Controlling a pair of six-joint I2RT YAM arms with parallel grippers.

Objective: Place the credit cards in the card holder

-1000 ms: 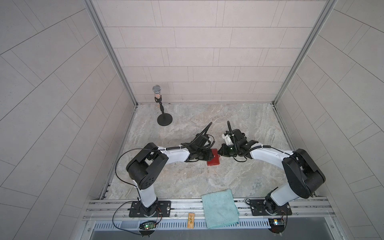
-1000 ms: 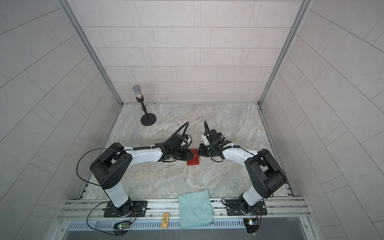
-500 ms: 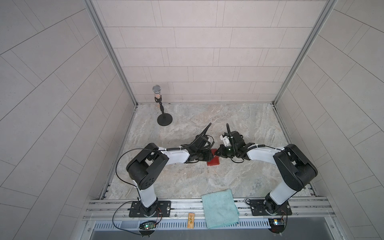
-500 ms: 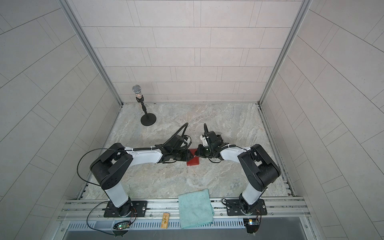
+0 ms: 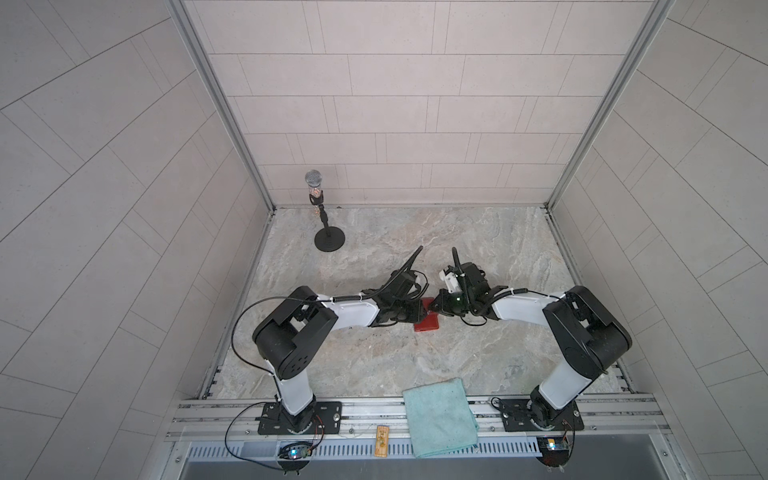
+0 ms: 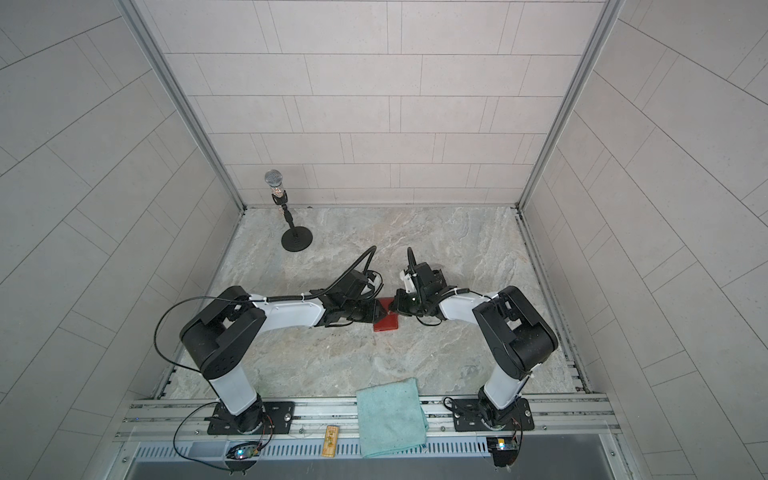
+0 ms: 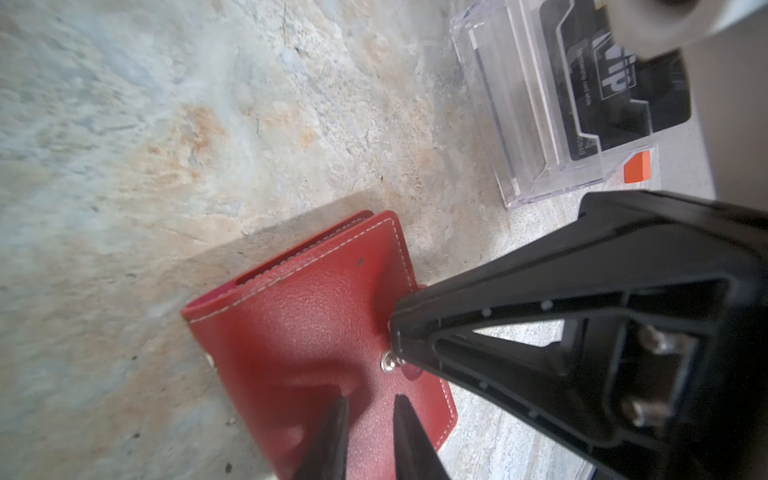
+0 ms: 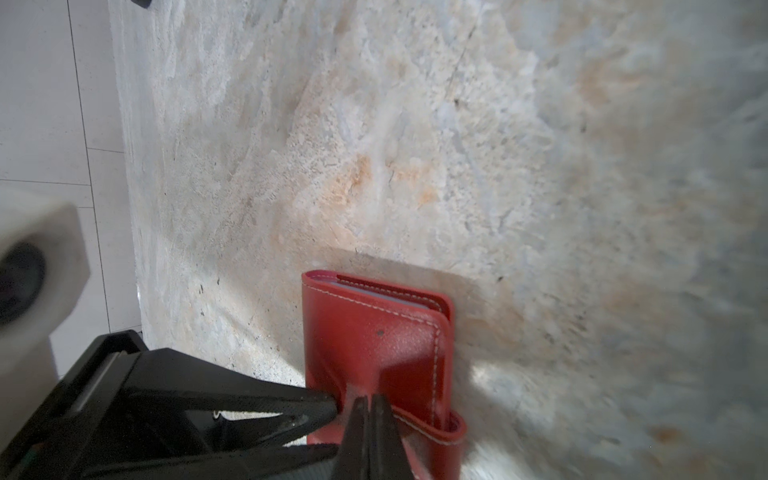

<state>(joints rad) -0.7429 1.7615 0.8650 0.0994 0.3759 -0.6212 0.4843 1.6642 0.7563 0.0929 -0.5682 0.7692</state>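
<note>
The card holder [image 5: 427, 322] [image 6: 385, 322], a red wallet, lies closed on the marble floor between both arms. In the left wrist view its cover [image 7: 316, 332] shows a metal snap [image 7: 388, 363]. My left gripper [image 7: 368, 415] has its jaws slightly apart, tips over the cover. My right gripper [image 8: 370, 405] is shut, its tips at the snap tab [image 8: 453, 428]; I cannot tell whether the tab is pinched. One of the credit cards [image 7: 615, 83], black with white lettering, stands in a clear plastic box [image 7: 519, 124] beyond the card holder.
A microphone on a round stand [image 5: 328, 232] is at the back left. A teal cloth [image 5: 440, 415] hangs over the front rail beside a small wooden tag [image 5: 381, 441]. An orange block [image 7: 638, 166] sits by the clear box.
My right gripper has shifted a little left, onto the card holder, and its arm has folded in. The left arm has stayed in place.
</note>
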